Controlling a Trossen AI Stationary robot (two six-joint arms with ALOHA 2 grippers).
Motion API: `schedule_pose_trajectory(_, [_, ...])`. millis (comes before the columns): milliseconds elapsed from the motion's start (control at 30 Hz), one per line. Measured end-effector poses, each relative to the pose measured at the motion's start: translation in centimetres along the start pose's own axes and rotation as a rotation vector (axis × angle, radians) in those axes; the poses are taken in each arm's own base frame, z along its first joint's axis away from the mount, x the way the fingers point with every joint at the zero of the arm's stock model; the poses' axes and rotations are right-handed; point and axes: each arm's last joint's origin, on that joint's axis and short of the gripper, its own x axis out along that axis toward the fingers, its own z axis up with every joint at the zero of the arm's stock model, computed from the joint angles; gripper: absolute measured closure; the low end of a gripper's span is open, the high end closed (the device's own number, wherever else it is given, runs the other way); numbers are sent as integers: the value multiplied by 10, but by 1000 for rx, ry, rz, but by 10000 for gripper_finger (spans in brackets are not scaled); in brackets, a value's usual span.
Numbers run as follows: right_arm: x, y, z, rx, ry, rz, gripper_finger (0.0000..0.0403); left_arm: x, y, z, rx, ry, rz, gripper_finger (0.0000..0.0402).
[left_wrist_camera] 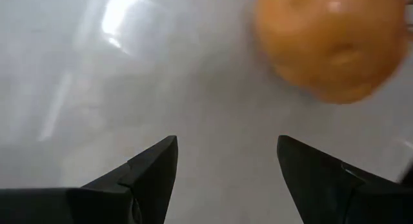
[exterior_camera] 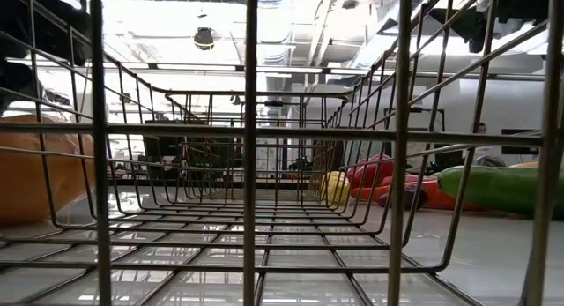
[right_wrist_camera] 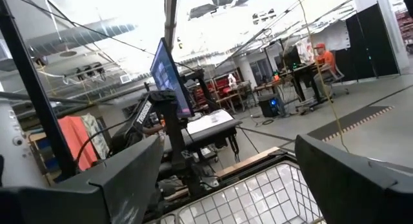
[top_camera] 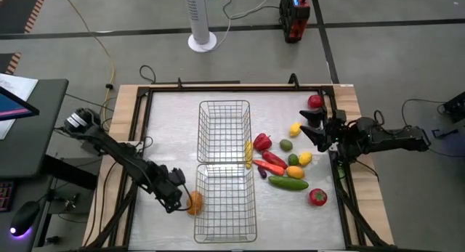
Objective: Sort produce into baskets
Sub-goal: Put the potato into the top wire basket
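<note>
An orange bell pepper lies on the table against the left side of the near basket; it also shows in the left wrist view and the low view. My left gripper is open just left of the orange pepper, touching nothing. The far basket stands behind the near one. The other produce lies to the right of the baskets: red peppers, a green cucumber, lemons, limes, apples. My right gripper is open above the table's right side, empty.
A dark frame rail runs along the table's right edge under my right arm. A red apple lies at the far right corner. Bare table lies left of the baskets. A person in orange sits far off in the room.
</note>
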Motion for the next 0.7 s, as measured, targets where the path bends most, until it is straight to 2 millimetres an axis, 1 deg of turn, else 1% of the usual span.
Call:
schedule_pose_trajectory(167, [0, 0, 0, -4, 0, 1, 21, 3, -11, 0, -32, 6, -92, 148])
schedule_pose_trajectory(267, [0, 0, 0, -4, 2, 2, 21, 3, -17, 1, -21, -39, -136, 148])
schedule_pose_trajectory(400, [0, 0, -1, -5, 8, 6, 21, 1, -24, 2, 92, -119, -183, 142])
schedule_pose_trajectory(467, [1, 0, -1, -6, 11, 5, 21, 1, -26, 3, 168, -137, -202, 138])
schedule_pose_trajectory(533, [1, 0, -2, -7, 13, 4, 21, 0, -27, 4, 209, -144, -211, 136])
schedule_pose_trajectory(700, [2, 0, -3, -10, 21, 2, 21, 1, -26, 7, 157, -138, -213, 136])
